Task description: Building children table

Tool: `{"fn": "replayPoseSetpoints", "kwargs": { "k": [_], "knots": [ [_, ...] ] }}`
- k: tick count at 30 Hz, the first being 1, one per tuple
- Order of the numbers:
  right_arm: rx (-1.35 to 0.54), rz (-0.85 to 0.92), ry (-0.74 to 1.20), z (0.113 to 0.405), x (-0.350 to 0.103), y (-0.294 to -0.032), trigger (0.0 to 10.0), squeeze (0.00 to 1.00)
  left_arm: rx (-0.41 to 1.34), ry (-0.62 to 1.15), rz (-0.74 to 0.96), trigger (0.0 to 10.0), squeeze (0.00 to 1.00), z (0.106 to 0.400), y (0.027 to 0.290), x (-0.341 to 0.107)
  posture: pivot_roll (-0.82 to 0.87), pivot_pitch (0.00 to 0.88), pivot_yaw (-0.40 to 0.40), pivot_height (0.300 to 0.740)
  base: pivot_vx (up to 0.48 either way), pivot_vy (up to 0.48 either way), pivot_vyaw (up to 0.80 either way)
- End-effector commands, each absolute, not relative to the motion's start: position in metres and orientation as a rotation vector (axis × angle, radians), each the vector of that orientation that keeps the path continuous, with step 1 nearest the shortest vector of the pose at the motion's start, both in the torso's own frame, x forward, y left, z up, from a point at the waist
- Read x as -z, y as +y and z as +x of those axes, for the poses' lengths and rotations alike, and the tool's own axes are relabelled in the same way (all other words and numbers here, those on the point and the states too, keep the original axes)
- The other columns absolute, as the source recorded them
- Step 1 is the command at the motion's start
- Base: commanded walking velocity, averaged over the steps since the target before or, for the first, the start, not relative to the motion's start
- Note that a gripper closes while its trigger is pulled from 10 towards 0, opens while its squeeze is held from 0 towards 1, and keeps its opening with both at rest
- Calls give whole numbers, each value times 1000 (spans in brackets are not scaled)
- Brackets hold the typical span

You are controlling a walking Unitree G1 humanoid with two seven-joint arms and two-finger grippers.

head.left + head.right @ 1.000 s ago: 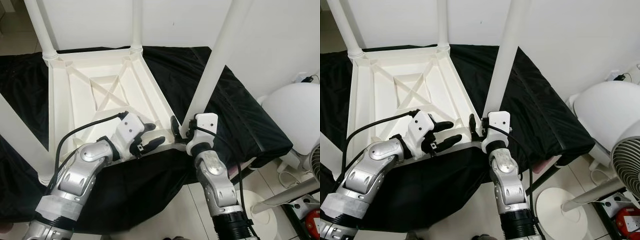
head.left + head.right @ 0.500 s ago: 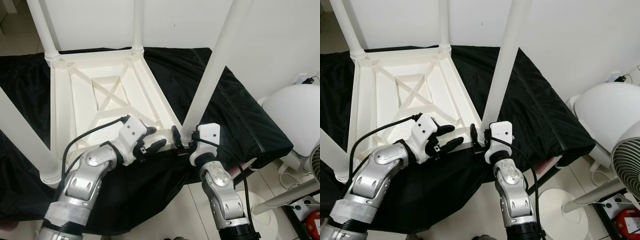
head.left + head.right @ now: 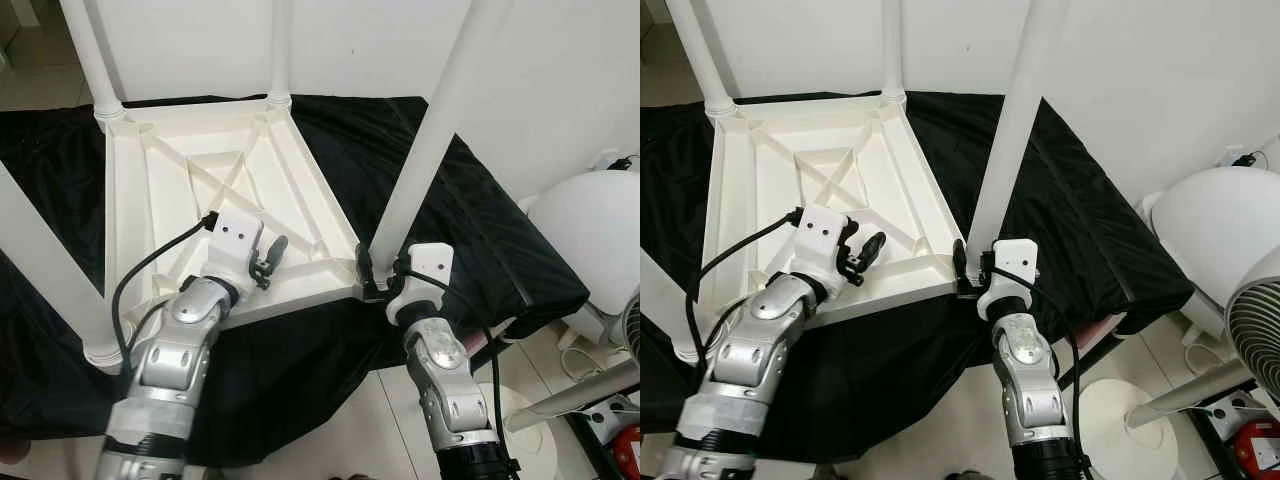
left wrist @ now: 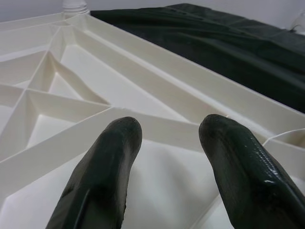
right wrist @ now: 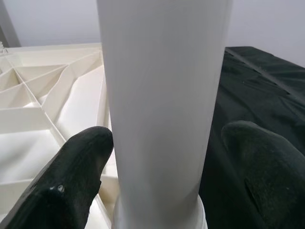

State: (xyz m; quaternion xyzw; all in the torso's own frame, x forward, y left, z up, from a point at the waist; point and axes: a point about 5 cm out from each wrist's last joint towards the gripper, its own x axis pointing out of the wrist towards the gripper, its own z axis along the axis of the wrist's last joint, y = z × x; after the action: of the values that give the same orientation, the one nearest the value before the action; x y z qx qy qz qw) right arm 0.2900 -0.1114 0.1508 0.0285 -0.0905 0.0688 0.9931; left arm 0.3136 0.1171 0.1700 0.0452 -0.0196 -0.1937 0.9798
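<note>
The children's table (image 3: 200, 190) lies upside down on a black sheet (image 3: 450, 200), its ribbed underside facing up so the legs can be seated from above; all four corners carry upright white legs. The right hand (image 3: 975, 272) straddles the near-right leg (image 3: 1005, 150) at its socket, fingers (image 5: 81, 162) either side; they seem just clear of it, likely to steady or twist it home. The left hand (image 4: 167, 143) hovers spread and empty over the ribs, ready to brace the frame.
</note>
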Motion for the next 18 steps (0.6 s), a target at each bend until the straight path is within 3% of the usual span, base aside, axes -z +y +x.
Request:
{"fn": "replayPoseSetpoints", "kwargs": {
  "k": [1,14,18],
  "knots": [
    [-122,72,-178,291,-149,-113,10000,0,307,-66,72,10000,0,315,121,-175,19,75,-45,740,0,0,0],
    [-57,49,-228,285,-149,-105,10000,0,218,-27,-123,10000,0,308,94,-153,-10,82,-28,740,0,0,0],
    [-59,46,-221,285,-147,-103,10000,0,228,-32,-112,10000,0,307,92,-152,-15,85,-32,740,0,0,0]
  ]
}}
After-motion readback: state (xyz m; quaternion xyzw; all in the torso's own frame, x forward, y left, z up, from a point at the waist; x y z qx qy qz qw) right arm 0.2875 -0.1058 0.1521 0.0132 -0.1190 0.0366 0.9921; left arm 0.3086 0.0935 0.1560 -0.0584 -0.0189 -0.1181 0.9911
